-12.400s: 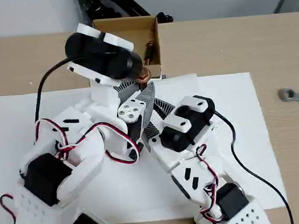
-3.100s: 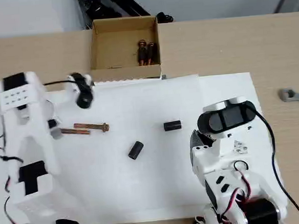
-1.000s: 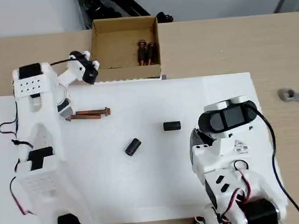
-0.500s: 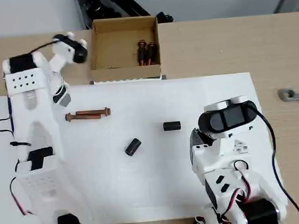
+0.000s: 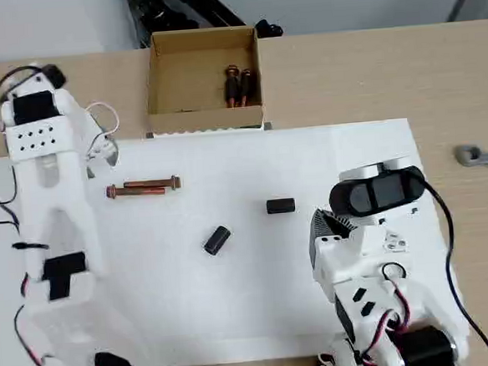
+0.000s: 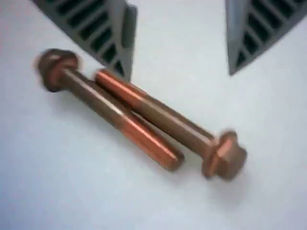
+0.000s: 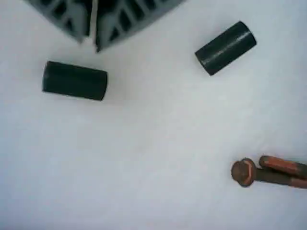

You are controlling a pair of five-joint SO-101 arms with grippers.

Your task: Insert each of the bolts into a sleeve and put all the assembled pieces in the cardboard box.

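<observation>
Left gripper [image 6: 180,72] hovering spread over the two touching bolts [image 6: 163,115]; closing now risks pinching both. Right gripper [image 7: 93,40] sitting pressed together, well apart from them.

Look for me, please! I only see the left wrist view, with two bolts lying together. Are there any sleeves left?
Observer: Yes, two. A black sleeve lies near the right arm, and a second sleeve lies nearer the middle of the white sheet.
Operator: Is anything in the box yet?
Observer: The cardboard box holds two assembled pieces, side by side by one wall.
Operator: What about the other arm?
Observer: The right end effector is shut and holds nothing.
</observation>
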